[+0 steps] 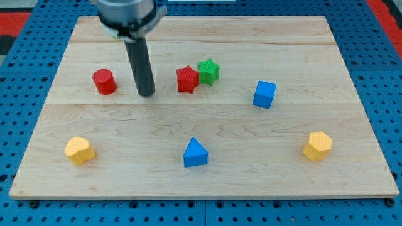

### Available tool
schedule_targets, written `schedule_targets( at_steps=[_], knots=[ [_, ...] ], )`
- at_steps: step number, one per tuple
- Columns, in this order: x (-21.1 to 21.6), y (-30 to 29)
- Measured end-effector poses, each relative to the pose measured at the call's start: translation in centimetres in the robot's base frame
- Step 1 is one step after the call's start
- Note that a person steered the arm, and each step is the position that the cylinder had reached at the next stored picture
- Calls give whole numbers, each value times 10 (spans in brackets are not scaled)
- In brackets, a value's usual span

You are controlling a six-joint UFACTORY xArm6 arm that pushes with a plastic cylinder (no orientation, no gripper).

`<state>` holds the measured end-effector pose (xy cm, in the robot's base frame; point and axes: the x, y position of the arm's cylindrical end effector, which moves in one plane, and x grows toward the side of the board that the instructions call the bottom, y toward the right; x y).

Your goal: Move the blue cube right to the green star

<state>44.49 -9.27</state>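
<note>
The blue cube sits on the wooden board right of centre. The green star lies up and to the cube's left, touching the red star on its own left. My tip is the lower end of the dark rod; it rests on the board between the red cylinder and the red star, far to the left of the blue cube and touching no block.
A blue triangular block lies at the bottom centre. A yellow block sits at the bottom left and another yellow block at the bottom right. A blue pegboard surrounds the board.
</note>
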Motion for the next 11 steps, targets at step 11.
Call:
schedule_targets(
  at_steps=[11],
  knots=[
    [-77,230]
  ],
)
